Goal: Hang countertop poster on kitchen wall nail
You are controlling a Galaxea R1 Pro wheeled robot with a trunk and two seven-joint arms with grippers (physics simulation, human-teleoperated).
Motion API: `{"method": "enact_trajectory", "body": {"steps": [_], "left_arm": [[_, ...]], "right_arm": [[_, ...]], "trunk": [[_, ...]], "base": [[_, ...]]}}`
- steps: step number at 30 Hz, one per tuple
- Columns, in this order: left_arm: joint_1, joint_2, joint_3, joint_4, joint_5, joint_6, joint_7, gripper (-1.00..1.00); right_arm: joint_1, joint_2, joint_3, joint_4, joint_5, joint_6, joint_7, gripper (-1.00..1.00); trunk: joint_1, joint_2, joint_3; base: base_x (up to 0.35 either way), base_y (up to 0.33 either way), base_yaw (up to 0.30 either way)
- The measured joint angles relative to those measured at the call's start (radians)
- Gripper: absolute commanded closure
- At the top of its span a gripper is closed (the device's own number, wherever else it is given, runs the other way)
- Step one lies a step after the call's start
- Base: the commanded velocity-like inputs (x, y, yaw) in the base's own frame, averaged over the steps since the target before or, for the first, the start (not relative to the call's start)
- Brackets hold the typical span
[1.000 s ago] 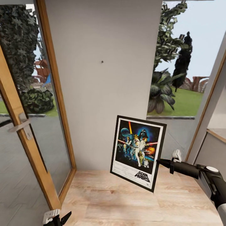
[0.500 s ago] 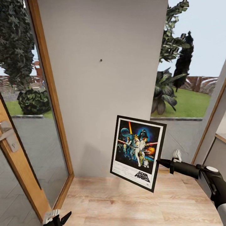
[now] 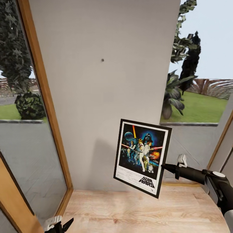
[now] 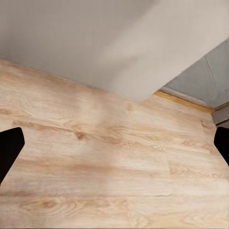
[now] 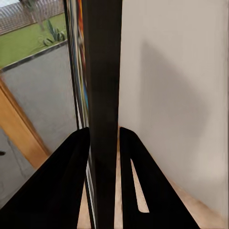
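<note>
Poster (image 3: 141,157) hanging in mid-air before the pale wall panel (image 3: 106,97), pinched by its right-hand edge in the right gripper (image 3: 163,166) and tilting slightly, lower corner toward the wooden floor (image 3: 129,210). Being clamped from both sides in the right wrist view, black frame edge (image 5: 102,119) running straight up between the two dark fingers (image 5: 62,186), closed snugly on it with no gap showing. Sitting well below the wall nail (image 3: 102,60), a dark speck high on the panel, up and to the left of the poster's top edge.

Carrying toward the nail, judging by the layout: pick-up finished, hanging not yet done. Calling next for raising the poster well upward and shifting it left, squaring it to the wall, then easing the top of the frame onto the nail before letting go. Needing care with the edge grip, likely prone to swinging.

Left gripper (image 3: 58,225) idling low by the bottom edge of the head view, fingers parted wide over bare floor (image 4: 114,157) in its wrist view, holding nothing.
</note>
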Motion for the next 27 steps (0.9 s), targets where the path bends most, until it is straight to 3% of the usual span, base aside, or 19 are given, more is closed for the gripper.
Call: {"method": "enact_trajectory", "body": {"steps": [5, 6, 8, 9, 10, 18, 22, 27], "left_arm": [[0.000, 0.000, 0.001, 0.004, 0.000, 0.000, 0.000, -1.00], [0.001, 0.001, 0.002, 0.088, 0.000, -0.006, 0.000, -1.00], [0.000, 0.002, -0.001, 0.149, 0.009, -0.032, 0.000, -1.00], [0.004, 0.011, -0.004, 0.259, 0.013, -0.129, 0.002, -1.00], [0.006, 0.013, -0.003, 0.278, 0.014, -0.137, 0.002, -1.00], [0.035, 0.019, 0.000, 0.299, 0.015, -0.159, 0.003, -1.00], [0.036, 0.020, 0.000, 0.299, 0.016, -0.160, 0.002, -1.00], [0.037, 0.020, -0.001, 0.298, 0.016, -0.162, 0.002, -1.00]], "right_arm": [[0.000, 0.000, 0.000, -0.001, 0.000, 0.001, 0.001, 1.00], [0.000, -0.001, 0.001, -0.004, -0.001, 0.002, 0.005, 1.00], [0.000, 0.000, 0.002, -0.007, -0.001, 0.004, 0.006, 1.00], [0.000, 0.001, 0.005, -0.009, -0.002, 0.005, 0.007, 1.00], [0.000, 0.002, 0.006, -0.010, -0.002, 0.005, 0.008, 1.00], [0.000, 0.014, 0.070, -0.062, -0.003, 0.022, 0.003, 1.00], [-0.001, 0.044, 0.080, -0.166, -0.003, 0.111, 0.000, 1.00], [-0.011, 0.091, 0.084, -0.347, -0.002, 0.286, -0.002, 1.00]], "trunk": [[0.000, 0.000, 0.000], [0.001, 0.000, 0.000], [0.001, 0.000, 0.000], [0.001, 0.000, 0.000], [0.001, 0.000, 0.000], [0.001, 0.000, 0.000], [0.001, 0.000, 0.000], [0.001, 0.000, 0.000]], "base": [[0.157, 0.000, 0.000], [0.015, 0.000, 0.000], [0.005, 0.000, 0.000], [0.000, 0.000, 0.000], [0.000, 0.000, 0.000], [0.000, 0.000, 0.000], [0.000, 0.000, 0.000], [0.000, 0.000, 0.000]]}}
